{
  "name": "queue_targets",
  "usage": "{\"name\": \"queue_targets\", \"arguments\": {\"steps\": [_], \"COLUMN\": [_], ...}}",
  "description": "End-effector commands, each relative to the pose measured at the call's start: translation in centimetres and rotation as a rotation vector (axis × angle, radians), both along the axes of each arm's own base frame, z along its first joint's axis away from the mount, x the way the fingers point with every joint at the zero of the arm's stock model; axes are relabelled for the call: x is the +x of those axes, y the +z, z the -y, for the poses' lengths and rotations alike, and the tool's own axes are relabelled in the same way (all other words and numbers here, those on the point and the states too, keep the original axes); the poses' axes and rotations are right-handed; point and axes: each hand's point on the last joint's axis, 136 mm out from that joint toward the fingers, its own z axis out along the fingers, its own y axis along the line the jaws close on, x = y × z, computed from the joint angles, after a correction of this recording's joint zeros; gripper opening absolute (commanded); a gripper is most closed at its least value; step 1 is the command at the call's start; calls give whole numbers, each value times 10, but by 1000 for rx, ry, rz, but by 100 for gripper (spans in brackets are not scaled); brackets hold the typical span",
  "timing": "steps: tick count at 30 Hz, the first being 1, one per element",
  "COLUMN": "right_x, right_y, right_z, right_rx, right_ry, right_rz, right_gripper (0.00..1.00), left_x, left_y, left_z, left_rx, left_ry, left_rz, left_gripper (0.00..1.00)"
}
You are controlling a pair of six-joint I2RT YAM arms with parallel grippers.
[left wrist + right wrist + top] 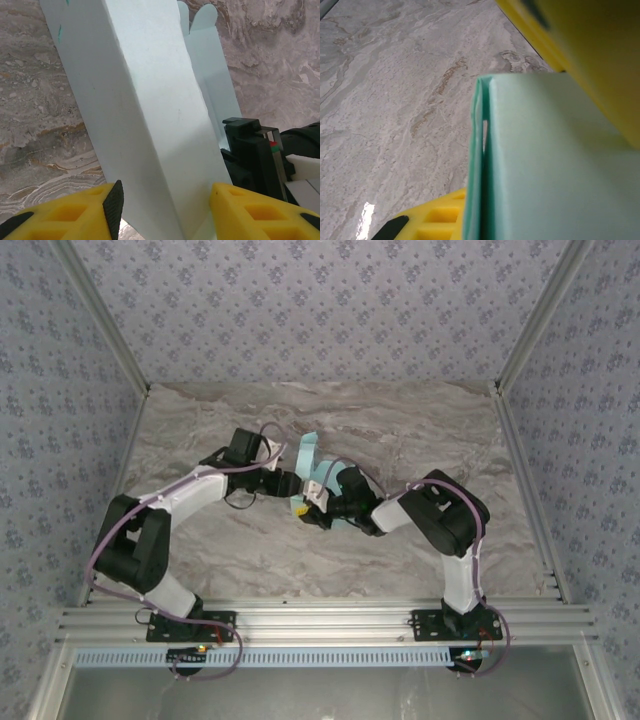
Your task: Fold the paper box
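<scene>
The paper box (307, 454), thin light aqua card, stands tilted up off the marble table between both arms at mid-table. In the left wrist view its long folded body (145, 115) runs up and away, with rounded tabs at the far end. My left gripper (165, 212) is part open across the box's width, a yellow finger (240, 210) against each side. From the opposite side my right gripper (324, 502) meets it. In the right wrist view doubled card layers (545, 165) lie between my right gripper's (520, 150) yellow fingers, which are nearly shut on them.
The marble table (420, 430) has open room on all sides of the arms. Aluminium rails (320, 620) run along the near edge and both sides, with patterned walls behind. The right arm's black wrist (255, 155) sits close beside the box.
</scene>
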Motion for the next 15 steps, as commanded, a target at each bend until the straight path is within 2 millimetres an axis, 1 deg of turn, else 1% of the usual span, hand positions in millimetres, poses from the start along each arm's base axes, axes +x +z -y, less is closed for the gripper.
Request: {"name": "queue_targets", "arguments": {"steps": [1,2,3,4,6,8,10,12,13,15], "right_x": [-21,-24,-26,-27,-24,-20,-19,-19,-19,-20], "right_y": [20,21,22,22,26,27,28,30,31,32], "right_z": [-22,-26,-29,-31,-32,-32,-32,-33,-33,-33], "right_rx": [-3,-14,-21,-19,1,21,37,51,60,77], "right_ry": [102,113,117,122,107,98,92,91,92,93], "right_rz": [43,45,46,48,52,41,36,36,36,45], "right_gripper": [20,28,32,34,36,36,35,31,28,17], "left_x": [-36,-38,-40,-40,-36,-34,-33,-32,-32,-32], "left_y": [-30,-27,-25,-24,-22,-23,-25,-28,-28,-29], "left_z": [-17,-19,-23,-25,-33,-36,-37,-38,-38,-38], "left_rx": [78,76,77,75,66,55,55,54,53,47], "left_ry": [-25,-25,-20,-14,21,44,54,67,71,83], "left_rz": [-109,-100,-93,-84,-72,-75,-80,-88,-91,-96], "left_gripper": [52,53,53,53,53,53,53,53,53,53]}}
